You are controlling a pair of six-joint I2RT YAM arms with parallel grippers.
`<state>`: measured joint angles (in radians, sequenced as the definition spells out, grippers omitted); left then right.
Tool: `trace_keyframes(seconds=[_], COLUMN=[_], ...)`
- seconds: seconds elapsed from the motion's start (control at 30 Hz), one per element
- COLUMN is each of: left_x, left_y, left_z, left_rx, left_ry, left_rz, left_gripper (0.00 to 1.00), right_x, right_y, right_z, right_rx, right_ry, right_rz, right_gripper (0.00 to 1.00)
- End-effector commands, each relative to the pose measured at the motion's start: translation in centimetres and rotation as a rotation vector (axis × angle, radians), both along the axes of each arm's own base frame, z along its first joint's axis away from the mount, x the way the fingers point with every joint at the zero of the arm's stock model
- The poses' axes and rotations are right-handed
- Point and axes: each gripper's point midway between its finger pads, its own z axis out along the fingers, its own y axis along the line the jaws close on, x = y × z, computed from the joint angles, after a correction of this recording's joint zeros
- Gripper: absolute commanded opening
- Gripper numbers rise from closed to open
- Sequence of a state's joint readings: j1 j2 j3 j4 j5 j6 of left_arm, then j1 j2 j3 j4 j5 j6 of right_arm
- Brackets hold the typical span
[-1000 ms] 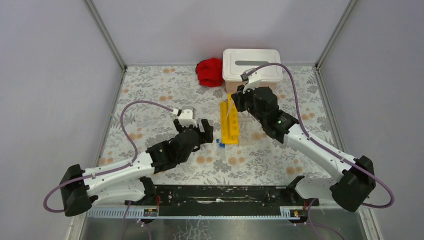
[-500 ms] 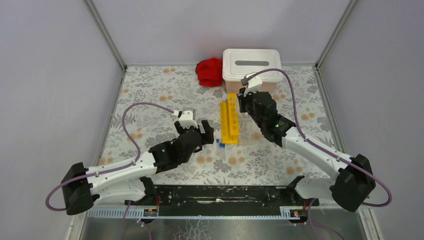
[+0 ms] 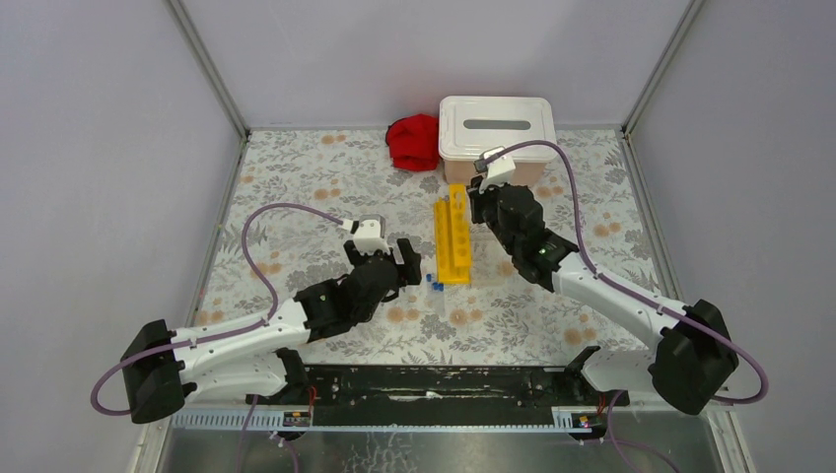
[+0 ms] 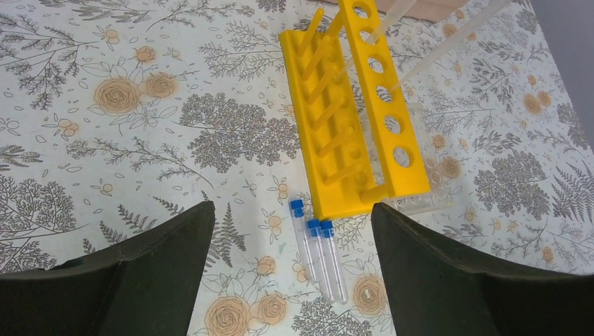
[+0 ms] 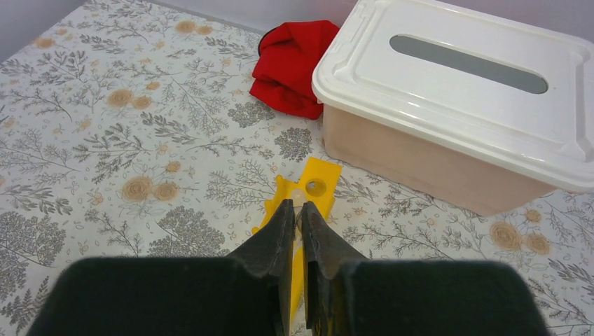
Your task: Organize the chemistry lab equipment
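Note:
The long yellow test-tube rack lies mid-table and also shows in the left wrist view. Three clear blue-capped tubes lie side by side on the table at its near end. My left gripper is open and empty, its jaws wide on either side of the tubes. My right gripper hovers over the rack's far end, shut on a thin translucent pipette. Two clear pipettes lean out of the rack holes. The pinkish bin with a white lid stands behind. No tongs are in view.
A crumpled red cloth lies left of the bin, also in the right wrist view. A clear plastic piece sticks out under the rack's right near corner. Grey walls enclose the floral table.
My right wrist has shifted slightly right and settled over the rack's far end; the pale pipette seen slanting across the rack is now mostly hidden. My left arm has barely moved.

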<state>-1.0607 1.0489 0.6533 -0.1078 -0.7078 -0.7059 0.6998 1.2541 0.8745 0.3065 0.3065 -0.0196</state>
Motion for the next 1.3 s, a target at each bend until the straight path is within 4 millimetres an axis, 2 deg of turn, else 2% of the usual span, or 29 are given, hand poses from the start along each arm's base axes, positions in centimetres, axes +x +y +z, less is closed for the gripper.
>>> trace_keyframes(seconds=[0.0, 0.57, 1.1, 1.27], left_x=[0.3, 0.5, 0.5, 0.5], left_y=[0.2, 0.4, 0.6, 0.5], left_z=[0.8, 1.2, 1.4, 1.1], left_rx=[-0.047, -0.04, -0.055, -0.049], left_ry=[-0.034, -0.051, -0.06, -0.055], left_rz=[0.032, 0.04, 0.045, 0.043], left_gripper=[0.9, 0.94, 0.94, 0.95], right_x=[0.4, 0.3, 0.3, 0.2], right_y=[0.7, 1.8, 2.0, 1.7], right_z=[0.6, -4.8, -7.3, -7.8], right_rx=[0.022, -0.043, -0.068, -0.071], right_ry=[-0.049, -0.021, -0.001, 0.005], right_rz=[-0.01, -0.019, -0.036, -0.045], right_gripper=[0.05, 0.06, 0.07, 0.13])
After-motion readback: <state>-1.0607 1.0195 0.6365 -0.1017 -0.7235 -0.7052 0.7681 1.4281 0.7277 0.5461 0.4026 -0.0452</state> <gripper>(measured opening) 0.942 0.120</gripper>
